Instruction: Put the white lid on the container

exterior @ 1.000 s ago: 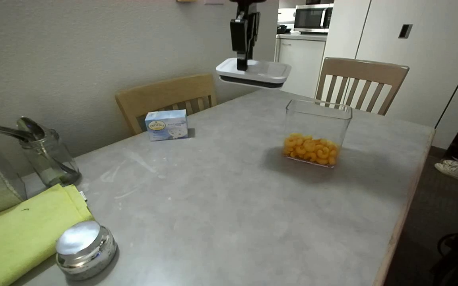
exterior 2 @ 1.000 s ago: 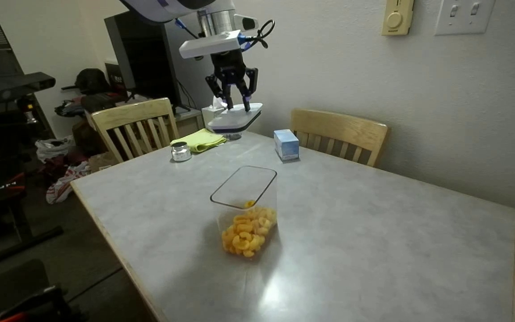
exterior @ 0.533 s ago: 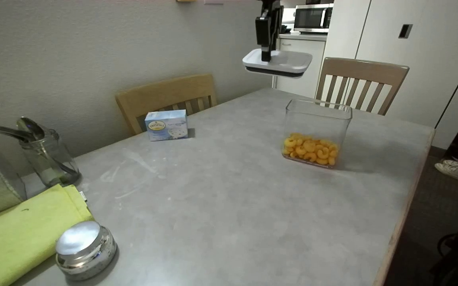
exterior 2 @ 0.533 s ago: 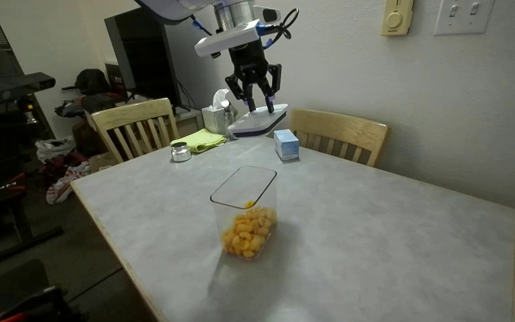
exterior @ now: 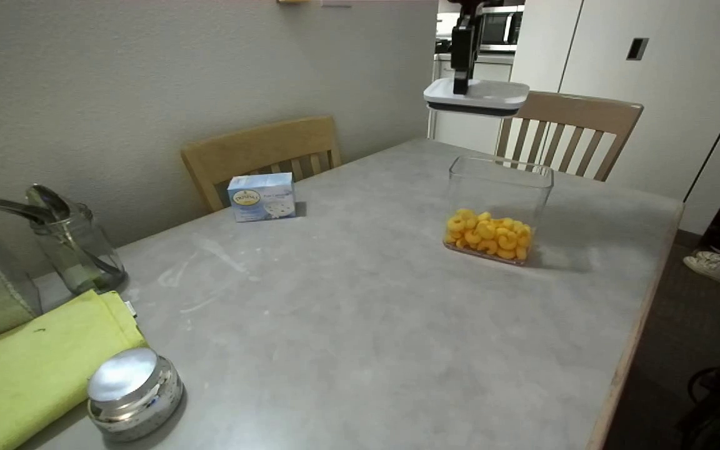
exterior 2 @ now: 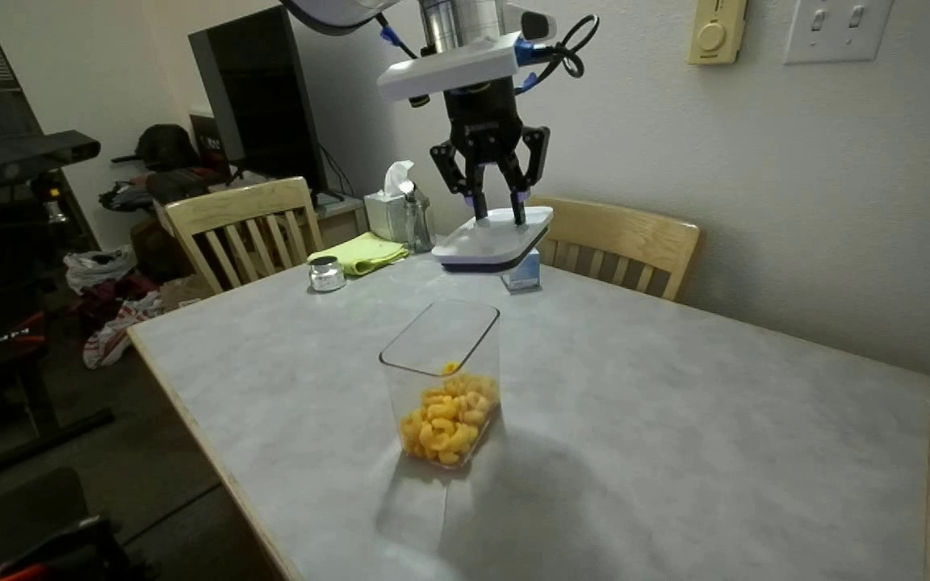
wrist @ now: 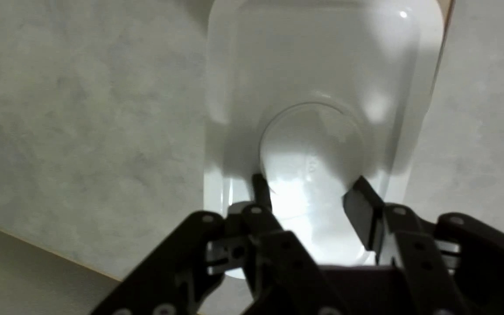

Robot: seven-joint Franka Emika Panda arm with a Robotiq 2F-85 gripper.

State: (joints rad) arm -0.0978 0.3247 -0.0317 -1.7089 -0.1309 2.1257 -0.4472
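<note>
The white lid (exterior: 504, 94) hangs in the air, roughly level, with a dark seal along its underside; it also shows in an exterior view (exterior 2: 485, 242). My gripper (exterior 2: 500, 219) is shut on the round raised button at the lid's centre. In the wrist view both fingers of the gripper (wrist: 308, 181) press the button's sides, and the lid (wrist: 317, 57) covers much of the table below. The container (exterior: 497, 192), a clear box part-filled with yellow-orange pasta, stands upright on the table with its top uncovered. The lid is well above its rim, offset from it in both exterior views.
A blue-white tea box (exterior: 263, 197) stands near the wall edge, partly behind the lid in an exterior view. A metal jar (exterior: 135, 394), a yellow cloth (exterior: 54, 369), a glass jar with cutlery (exterior: 88, 250) and a tissue box (exterior 2: 386, 216) are grouped at one end. Chairs (exterior 2: 618, 242) border the table.
The gripper has carried the lid rightward in both exterior views, nearer to above the container. The lid's slant has lessened. The container has stayed in place, and the grip is unchanged.
</note>
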